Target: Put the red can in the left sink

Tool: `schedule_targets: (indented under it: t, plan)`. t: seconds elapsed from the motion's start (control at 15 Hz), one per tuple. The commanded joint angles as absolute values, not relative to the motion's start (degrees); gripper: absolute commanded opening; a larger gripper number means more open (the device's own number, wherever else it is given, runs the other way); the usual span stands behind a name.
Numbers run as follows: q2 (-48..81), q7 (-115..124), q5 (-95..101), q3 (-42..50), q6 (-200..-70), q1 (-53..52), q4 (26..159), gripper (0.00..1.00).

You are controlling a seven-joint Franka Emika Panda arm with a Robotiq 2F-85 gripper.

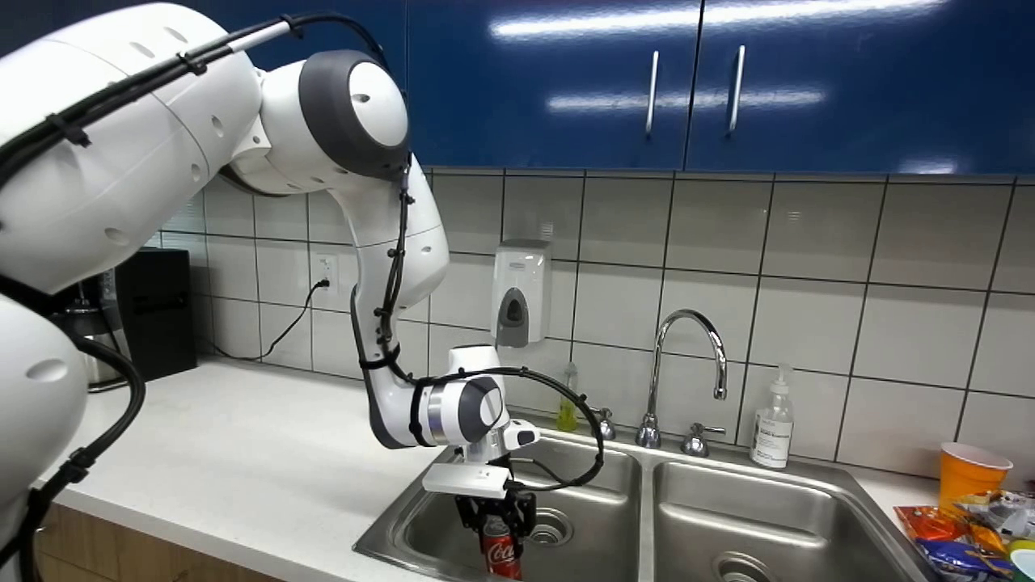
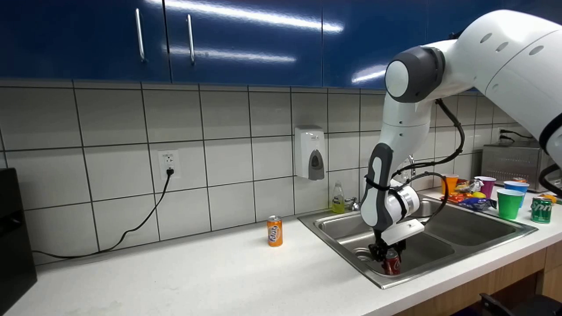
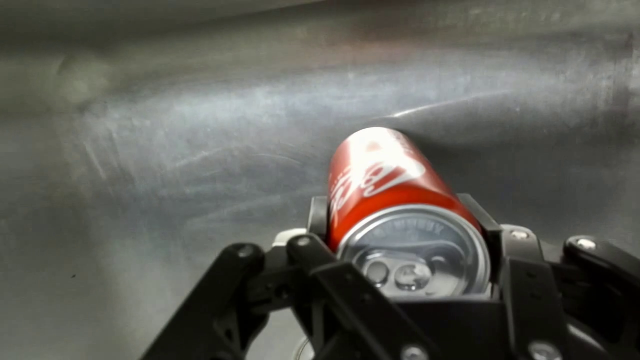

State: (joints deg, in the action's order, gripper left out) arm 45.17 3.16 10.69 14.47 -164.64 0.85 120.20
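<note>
The red can (image 1: 501,556) is roughly upright inside the left sink (image 1: 594,517), close to its front wall. In an exterior view the can (image 2: 392,265) is low in the left basin (image 2: 423,252), past the drain. My gripper (image 3: 400,220) points down and is shut on the upper part of the can, one finger on each side. In the wrist view the red can (image 3: 385,185) shows its silver top and white lettering, with the steel basin around it. The front rim hides the can's lower end in an exterior view. I cannot tell whether its bottom touches the basin floor.
The right basin (image 1: 740,517), the faucet (image 1: 687,319) and a hand soap bottle (image 1: 773,424) are beside the left basin. An orange can (image 2: 275,231) stands on the counter. Cups, snack bags and a green can (image 2: 541,210) stand past the sink.
</note>
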Motion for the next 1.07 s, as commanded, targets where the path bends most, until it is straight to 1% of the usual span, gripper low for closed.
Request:
schedule_targets:
  t: [0.0, 0.27, 0.33, 0.4, 0.47, 0.53, 1.0]
  plan:
    - [46.13, 5.21, 9.28, 15.61, -164.8, -0.35, 119.44, 0.38]
    - [46.5, 5.67, 8.64, 15.68, -164.74, -0.34, 119.27, 0.38]
    - [46.46, 5.58, 8.55, 15.65, -164.68, -0.27, 119.35, 0.88]
    - [46.53, 5.49, 8.52, 15.66, -164.74, -0.24, 119.35, 0.89]
    - [46.59, 5.4, 8.55, 15.71, -164.74, -0.23, 119.41, 0.96]
    - [46.67, 5.47, 8.74, 16.06, -164.72, -0.56, 119.5, 0.99]
    - [42.96, 3.54, 9.12, 15.53, -160.21, 0.03, 121.41, 1.0]
